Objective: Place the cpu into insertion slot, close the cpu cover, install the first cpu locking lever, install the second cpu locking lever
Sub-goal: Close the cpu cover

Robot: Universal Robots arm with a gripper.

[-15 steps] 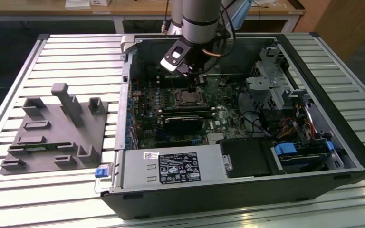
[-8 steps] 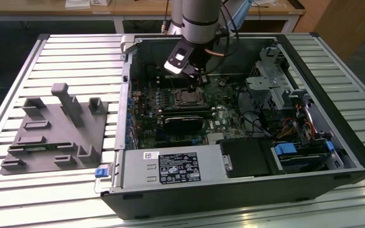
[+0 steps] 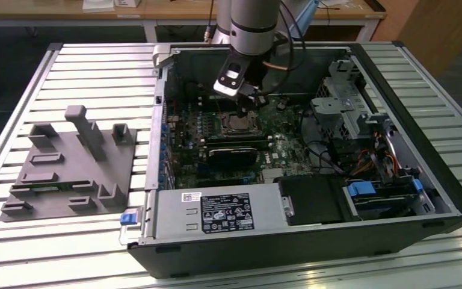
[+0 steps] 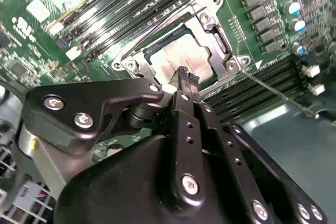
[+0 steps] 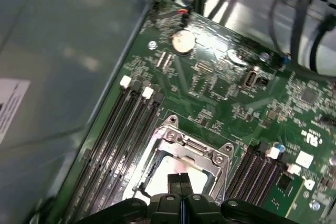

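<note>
Looking across the exterior view, we find the arm reaching down into the open computer case (image 3: 408,96), which lies on the slatted bench (image 3: 94,66) beside a grey fixture block (image 3: 70,168). The hand (image 3: 248,101) hangs just above the cpu (image 3: 237,123), near the middle of the green motherboard (image 3: 287,147). In the second wrist view the cpu (image 4: 170,56) lies flat in the insertion slot (image 4: 232,65), and its pale metal top shows through the window of the cpu cover (image 4: 212,29), which appears to be down over it. The hand (image 4: 186,78) is drawn narrow, its tips together with nothing that we can see between them. It is close over one edge of the chip, though we cannot tell whether it touches. A thin wire locking lever (image 4: 278,95) runs out from a corner of the slot across the memory slots (image 4: 236,100), and we cannot tell whether it is latched. In the first wrist view the two fingertips (image 5: 175,181) meet over the pale chip, the cover's frame (image 5: 184,148) lies around it, and memory slots flank it on both sides. We judge the cpu light and rigid but fragile on its contact face, best held by two opposite edges only. The cover looks like thin, stiff sheet metal that wants pressing on its frame, never on the chip. The lever looks like springy wire, best taken at its free end.
</note>
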